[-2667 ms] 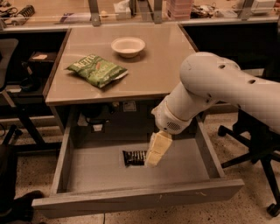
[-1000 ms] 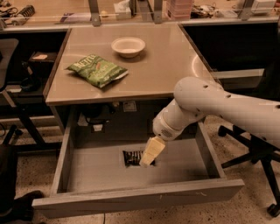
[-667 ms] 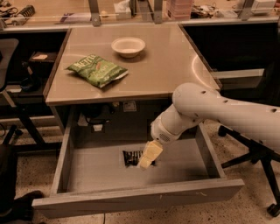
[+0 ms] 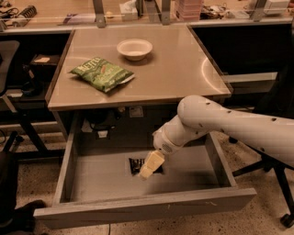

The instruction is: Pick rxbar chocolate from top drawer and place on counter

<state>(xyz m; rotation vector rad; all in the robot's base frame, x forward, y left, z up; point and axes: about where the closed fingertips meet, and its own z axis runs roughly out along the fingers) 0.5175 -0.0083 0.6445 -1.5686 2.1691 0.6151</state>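
Note:
The rxbar chocolate [image 4: 135, 165] lies flat on the floor of the open top drawer [image 4: 105, 181], near its middle; its middle part is hidden behind my gripper. My gripper [image 4: 148, 169] hangs from the white arm inside the drawer, right over the bar's middle. The counter [image 4: 183, 64] is the beige tabletop above the drawer.
A green chip bag [image 4: 103, 73] and a white bowl [image 4: 134, 48] sit on the counter. A cluttered bench [image 4: 69, 13] runs along the back. Office chairs stand at the left [image 4: 9, 69] and right [image 4: 280, 151]. The drawer's front panel [image 4: 147, 204] juts toward the camera.
The arm has lowered and swung left, carrying my gripper down into the drawer over the bar's middle. The bar has not moved.

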